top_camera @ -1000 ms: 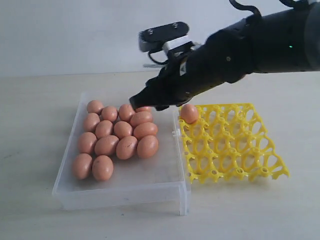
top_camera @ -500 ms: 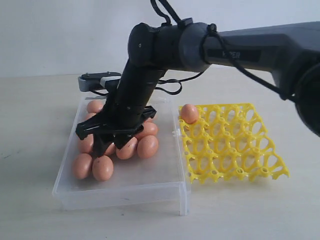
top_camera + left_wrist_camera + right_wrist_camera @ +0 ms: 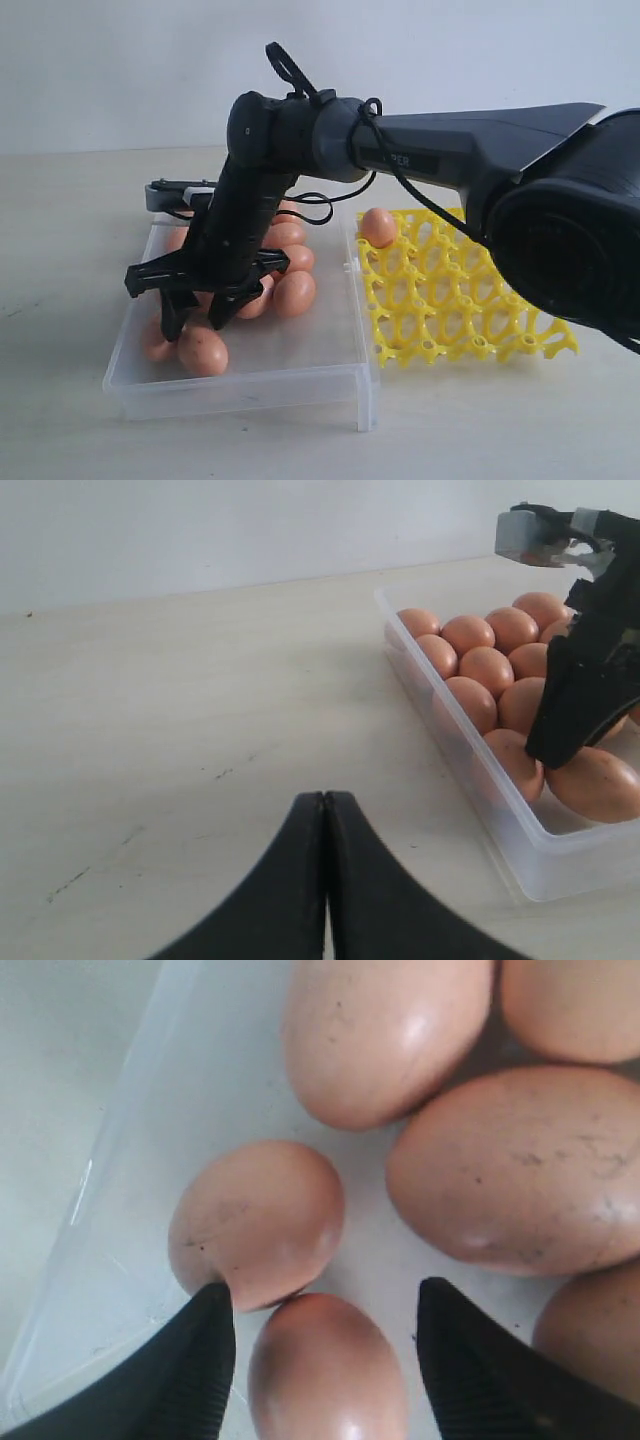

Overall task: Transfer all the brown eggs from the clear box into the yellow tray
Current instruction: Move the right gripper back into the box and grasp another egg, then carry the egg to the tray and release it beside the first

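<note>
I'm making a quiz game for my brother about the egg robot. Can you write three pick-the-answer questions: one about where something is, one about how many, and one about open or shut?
1. How many brown eggs sit in the yellow tray?
A none
B one
C five

2. Where is the right pincer?
A above eggs inside the clear box
B above the yellow tray
C behind the clear box

3. The left pincer is:
A wide open
B holding an egg
C shut

Answers:
1 B: a single egg rests in the tray's corner cup next to the box.
2 A: its open fingers hang either side of an egg near the box's front corner.
3 C: its two fingers meet with nothing between them.
</note>
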{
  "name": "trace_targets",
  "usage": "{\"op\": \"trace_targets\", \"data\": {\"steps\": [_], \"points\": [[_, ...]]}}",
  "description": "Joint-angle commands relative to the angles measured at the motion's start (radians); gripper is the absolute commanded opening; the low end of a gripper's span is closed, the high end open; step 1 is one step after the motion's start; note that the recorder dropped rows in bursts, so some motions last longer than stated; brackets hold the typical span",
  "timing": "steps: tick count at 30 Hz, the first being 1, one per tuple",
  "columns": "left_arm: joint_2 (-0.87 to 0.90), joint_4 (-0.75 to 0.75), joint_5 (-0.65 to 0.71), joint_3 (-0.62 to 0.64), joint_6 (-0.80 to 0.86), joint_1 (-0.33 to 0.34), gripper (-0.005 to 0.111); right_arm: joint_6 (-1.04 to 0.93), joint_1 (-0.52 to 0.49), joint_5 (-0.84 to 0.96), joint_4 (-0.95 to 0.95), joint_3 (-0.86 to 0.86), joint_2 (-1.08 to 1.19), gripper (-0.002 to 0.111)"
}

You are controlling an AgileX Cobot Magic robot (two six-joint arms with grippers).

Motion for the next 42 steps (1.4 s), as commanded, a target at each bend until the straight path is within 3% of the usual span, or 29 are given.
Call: {"op": "trace_targets", "data": {"steps": [1,13,15,18,19,32,37,42], "points": [[-0.006,-0.003,-0.010,-0.004,0.000,-0.004,0.000,0.009,0.002,0.035,-0.052,-0.004,0.017,0.053],[-0.006,-0.003,-0.010,-0.004,0.000,-0.004,0.000,-0.004,0.009,0.098,-0.105,-0.004,-0.011,0.051],[-0.006,-0.003,-0.010,-0.004,0.000,-0.004,0.000,-0.029,0.014,0.098,-0.115,-0.004,-0.011,0.039],[-0.006,-0.003,-0.010,-0.004,0.000,-0.004,0.000,-0.085,0.018,0.095,-0.120,-0.004,-0.014,0.005],[-0.006,-0.003,-0.010,-0.004,0.000,-0.004,0.000,-0.100,0.021,0.088,-0.129,-0.004,-0.022,0.001],[-0.006,-0.003,-0.010,-0.004,0.000,-0.004,0.000,-0.161,0.062,-0.185,-0.279,0.037,-0.271,0.000],[-0.006,-0.003,-0.010,-0.004,0.000,-0.004,0.000,-0.181,0.062,-0.320,-0.297,0.204,-0.456,0.000],[-0.006,-0.003,-0.010,-0.004,0.000,-0.004,0.000,-0.178,0.019,-0.551,-0.391,0.518,-0.714,0.000]]}}
